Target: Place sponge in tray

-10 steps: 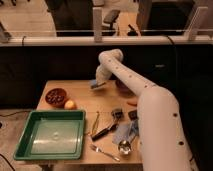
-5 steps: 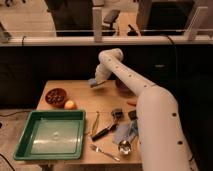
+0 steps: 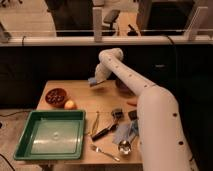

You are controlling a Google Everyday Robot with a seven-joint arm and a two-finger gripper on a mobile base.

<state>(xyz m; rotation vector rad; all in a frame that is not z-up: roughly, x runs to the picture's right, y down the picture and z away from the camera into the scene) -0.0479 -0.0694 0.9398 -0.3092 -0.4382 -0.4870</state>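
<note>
Green plastic tray (image 3: 50, 137): sitting at the near left corner of the wooden surface (image 3: 82, 97), its glossy bottom bare. White arm (image 3: 150, 107): reaching from the right across to the far side of the surface. Gripper (image 3: 95, 83): hovering above the far edge, well apart from the tray, its fingers closing on the blue sponge (image 3: 93, 81) (held clear of the wood). Dark bowl (image 3: 56, 96): resting behind the tray, an orange fruit (image 3: 70, 104) lying just beside it. Utensils (image 3: 105, 131): lying scattered right of the tray, a small metal cup and a fork (image 3: 104, 152) nearest the front edge.
</note>
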